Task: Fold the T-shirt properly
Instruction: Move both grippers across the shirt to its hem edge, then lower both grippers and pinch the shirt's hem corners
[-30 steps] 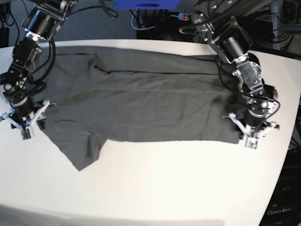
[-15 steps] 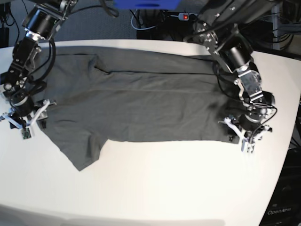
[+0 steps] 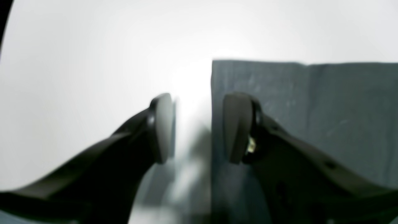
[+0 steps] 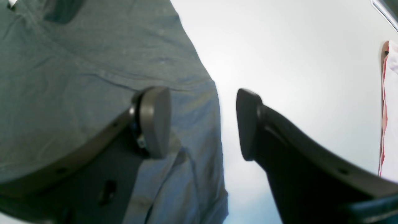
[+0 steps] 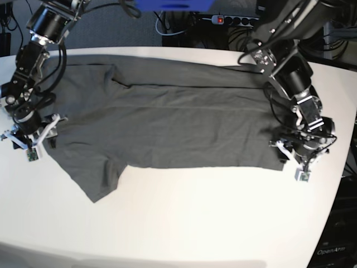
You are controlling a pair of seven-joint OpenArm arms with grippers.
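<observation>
We see the plain dark grey short-sleeved T-shirt [image 5: 162, 125] lying flat on the white surface [image 5: 184, 218], folded into a long band. Its long axis runs across the base view from side to side, with the sleeves and shoulder end towards that view's left and the straight hem end towards its right. One sleeve [image 5: 103, 178] sticks out from the band towards the near edge of the surface.

The left gripper [image 3: 197, 127] hangs at the hem end: its jaws are spread, with one pad over bare surface and the other over the cloth's straight edge, and nothing between them. The right gripper [image 4: 202, 124] hangs at the sleeve end, jaws likewise spread and empty, one pad above the cloth and the other above bare surface.

Compared with a second ago, we find the left gripper [image 5: 300, 155] slightly lower at the hem corner, and its upper arm swung further towards the base view's right. The right gripper [image 5: 30, 137] has stayed put above the cloth's edge. The T-shirt itself lies as it did.

In the base view, small lettering reading "OpenArm" [image 5: 330, 251] shows on dark equipment beyond the surface's right edge. We can read no label on the T-shirt.
</observation>
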